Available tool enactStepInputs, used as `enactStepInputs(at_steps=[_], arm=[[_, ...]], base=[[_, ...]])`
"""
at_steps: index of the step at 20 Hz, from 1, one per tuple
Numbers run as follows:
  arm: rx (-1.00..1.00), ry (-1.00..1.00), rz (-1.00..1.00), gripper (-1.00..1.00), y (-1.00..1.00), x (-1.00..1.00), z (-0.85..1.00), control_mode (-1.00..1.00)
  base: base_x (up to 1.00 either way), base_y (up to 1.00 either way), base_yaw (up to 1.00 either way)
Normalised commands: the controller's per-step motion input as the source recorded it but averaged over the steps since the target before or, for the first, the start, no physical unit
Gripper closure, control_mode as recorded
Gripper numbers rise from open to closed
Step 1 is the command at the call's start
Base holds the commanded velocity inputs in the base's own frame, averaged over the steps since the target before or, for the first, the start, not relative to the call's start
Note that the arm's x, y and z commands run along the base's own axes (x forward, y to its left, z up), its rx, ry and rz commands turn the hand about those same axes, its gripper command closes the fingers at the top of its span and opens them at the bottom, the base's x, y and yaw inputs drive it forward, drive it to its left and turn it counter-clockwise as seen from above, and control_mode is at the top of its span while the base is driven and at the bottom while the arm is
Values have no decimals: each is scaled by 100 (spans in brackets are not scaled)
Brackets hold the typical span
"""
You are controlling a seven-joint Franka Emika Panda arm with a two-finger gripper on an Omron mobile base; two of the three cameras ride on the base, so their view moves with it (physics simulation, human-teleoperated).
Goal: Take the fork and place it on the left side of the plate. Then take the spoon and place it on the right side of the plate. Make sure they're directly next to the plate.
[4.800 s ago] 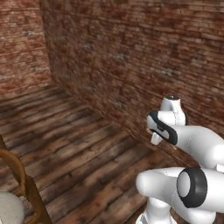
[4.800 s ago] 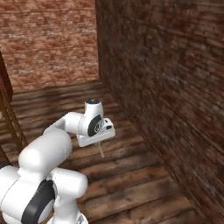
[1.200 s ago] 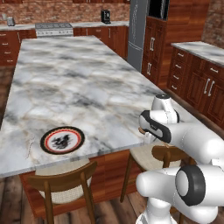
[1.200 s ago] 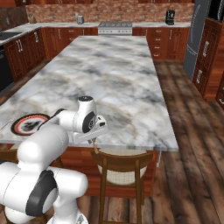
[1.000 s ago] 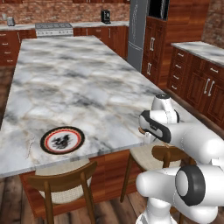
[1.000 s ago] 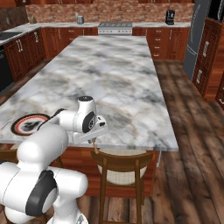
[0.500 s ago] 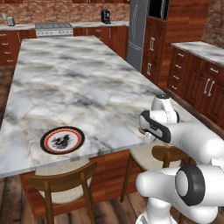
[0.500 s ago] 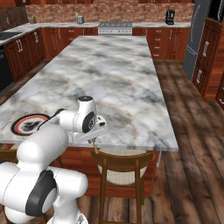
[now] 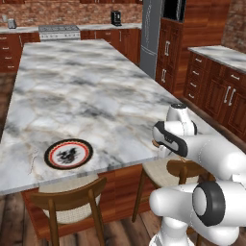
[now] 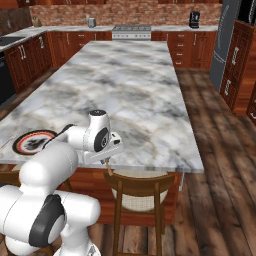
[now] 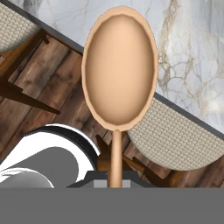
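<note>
One spoon [image 11: 119, 70] gripped in gripper [image 11: 114, 178].

My arm [image 9: 211, 153] is glossy white, built of fat rounded segments. Dark grey rings and round black-rimmed caps mark each joint. A black band crosses my white wrist housing [image 10: 100, 137].

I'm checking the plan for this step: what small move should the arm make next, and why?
Probably carry the spoon over the counter toward the plate. The gripper, shut on the spoon's handle, hangs at the marble counter's near edge above a chair, while the plate lies well off to the robot's left, so the spoon must travel that way before lowering.
</note>
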Motion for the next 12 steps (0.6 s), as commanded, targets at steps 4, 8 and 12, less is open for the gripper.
enactStepInputs(at_steps=[4, 8, 12], arm=[[0, 0, 0, 100, 0, 0, 0, -100], [0, -1, -4, 100, 35, 0, 0, -100], [1, 0, -2, 100, 86, 12, 27, -100]], base=[[0, 0, 0], [0, 0, 0], [0, 0, 0]])
